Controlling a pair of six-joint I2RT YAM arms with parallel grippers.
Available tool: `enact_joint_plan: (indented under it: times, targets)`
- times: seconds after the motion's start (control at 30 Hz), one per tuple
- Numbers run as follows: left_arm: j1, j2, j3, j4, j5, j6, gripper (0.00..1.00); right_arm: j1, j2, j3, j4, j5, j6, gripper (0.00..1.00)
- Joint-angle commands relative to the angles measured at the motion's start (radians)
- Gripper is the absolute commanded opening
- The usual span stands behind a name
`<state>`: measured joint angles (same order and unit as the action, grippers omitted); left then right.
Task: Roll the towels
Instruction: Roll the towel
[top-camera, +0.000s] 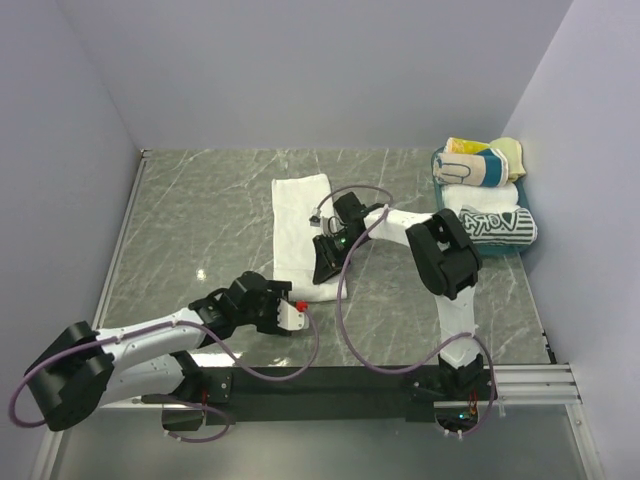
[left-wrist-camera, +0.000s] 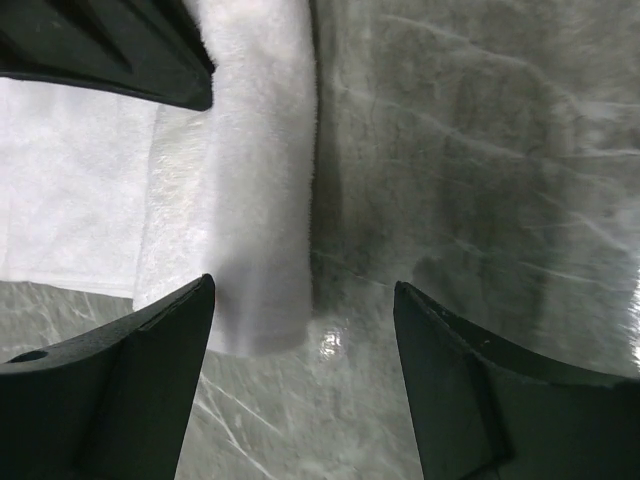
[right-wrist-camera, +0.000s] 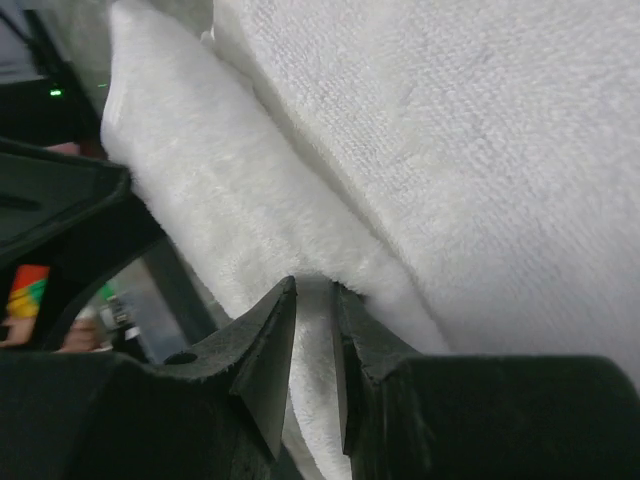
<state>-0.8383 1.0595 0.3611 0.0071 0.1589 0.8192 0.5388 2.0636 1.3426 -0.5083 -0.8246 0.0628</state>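
A large white towel (top-camera: 298, 215) lies lengthwise on the marble table, its near end folded into a thick edge. My right gripper (top-camera: 323, 266) is at that near end. In the right wrist view it (right-wrist-camera: 315, 292) is shut on the folded edge of the towel (right-wrist-camera: 250, 200). My left gripper (top-camera: 290, 314) sits just in front of the towel's near left corner. In the left wrist view it (left-wrist-camera: 302, 292) is open, with the end of the folded edge (left-wrist-camera: 262, 200) between its jaws, close to the left finger (left-wrist-camera: 150, 360). Nothing is held in it.
A teal basket (top-camera: 440, 200) at the far right holds rolled towels: a yellow-teal-white striped one (top-camera: 478, 163) and a white one with dark print (top-camera: 497, 225). Purple walls close in the table at the left, back and right. Cables loop over the near table.
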Motion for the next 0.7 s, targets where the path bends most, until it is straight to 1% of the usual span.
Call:
enact_joint_plan:
  times: [0.0, 0.1, 0.2, 0.3, 0.4, 0.43, 0.47, 0.5, 0.53, 0.57, 0.6, 0.63, 0.67]
  targets:
    - [-0.005, 0.049, -0.030, 0.178, -0.051, 0.052, 0.78, -0.003, 0.053, 0.053, 0.008, -0.008, 0.006, 0.28]
    - [-0.005, 0.100, -0.034, 0.232, -0.062, 0.058, 0.77, -0.003, 0.070, 0.058, 0.014, -0.018, 0.008, 0.28]
    - [-0.005, 0.175, -0.015, 0.243, -0.084, 0.051, 0.76, -0.003, 0.079, 0.061, 0.010, -0.019, 0.008, 0.28]
    - [-0.007, 0.253, 0.010, 0.249, -0.123, 0.041, 0.71, -0.003, 0.085, 0.052, 0.008, -0.022, 0.008, 0.28]
    - [-0.005, 0.312, 0.033, 0.232, -0.136, 0.035, 0.53, -0.005, 0.082, 0.047, 0.007, -0.022, 0.009, 0.28]
    - [-0.007, 0.321, 0.044, 0.187, -0.121, 0.031, 0.39, -0.003, 0.079, 0.049, 0.002, -0.019, 0.005, 0.29]
    - [-0.005, 0.335, 0.058, 0.151, -0.111, 0.021, 0.33, -0.005, 0.075, 0.049, -0.001, -0.015, 0.002, 0.30]
    - [-0.005, 0.341, 0.102, 0.092, -0.093, 0.002, 0.28, -0.008, 0.047, 0.041, -0.002, 0.008, -0.003, 0.35]
    - [0.001, 0.356, 0.130, -0.043, -0.032, -0.009, 0.18, -0.017, 0.026, 0.032, 0.002, 0.019, -0.006, 0.39]
    - [0.010, 0.365, 0.160, -0.127, 0.009, -0.014, 0.15, -0.022, 0.000, 0.023, 0.007, 0.033, -0.011, 0.43]
    - [0.021, 0.373, 0.215, -0.189, 0.057, -0.014, 0.12, -0.029, -0.069, -0.003, 0.013, 0.071, -0.011, 0.52]
    - [0.040, 0.390, 0.240, -0.237, 0.094, -0.023, 0.08, -0.037, -0.107, -0.023, 0.043, 0.093, -0.005, 0.56]
    - [0.051, 0.398, 0.262, -0.321, 0.166, -0.031, 0.06, -0.062, -0.149, -0.046, 0.063, 0.113, -0.003, 0.60]
